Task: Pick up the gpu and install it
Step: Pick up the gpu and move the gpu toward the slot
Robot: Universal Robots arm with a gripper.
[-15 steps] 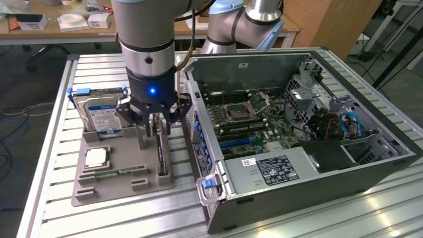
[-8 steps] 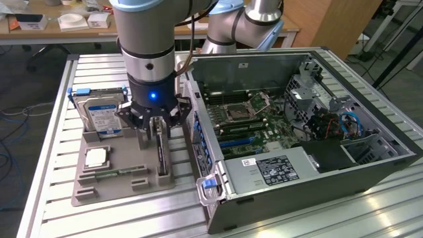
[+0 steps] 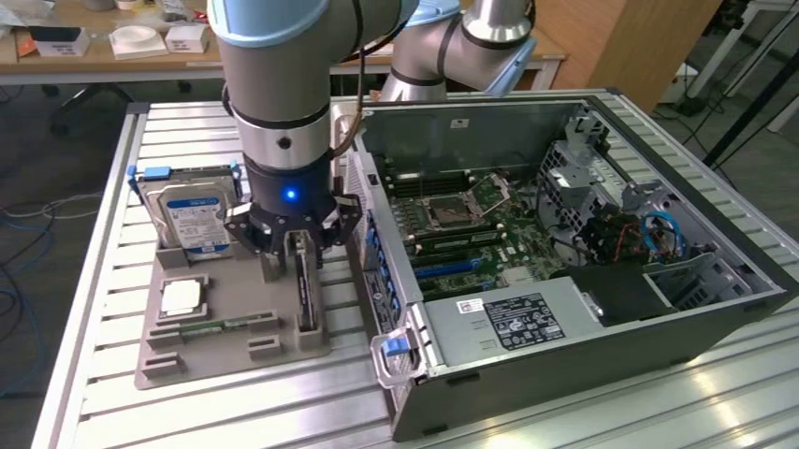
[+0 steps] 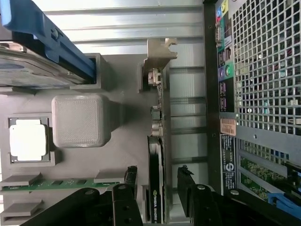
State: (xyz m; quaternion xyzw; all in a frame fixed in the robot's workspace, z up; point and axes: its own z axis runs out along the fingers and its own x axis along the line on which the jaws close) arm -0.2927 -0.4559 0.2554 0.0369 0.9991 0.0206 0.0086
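Grey tray (image 3: 206, 360) holds the gpu (image 4: 155, 169) (labelled NVIDIA); fingers (image 4: 132, 175) spread, straddling it.

The gpu (image 3: 303, 299) stands between the spread fingers (image 4: 131, 175) of the gripper (image 3: 299, 257), with a narrow gap on each side. In the exterior view, the computer case (image 3: 374, 262) wall stands close at 3 o'clock, the hard drive (image 3: 194, 220) at 10 o'clock.

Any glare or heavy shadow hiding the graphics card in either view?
Exterior view: glare on the table slats, graphics card dark against the gripper. Wrist view: processor chip washed out white, card edge evenly lit.
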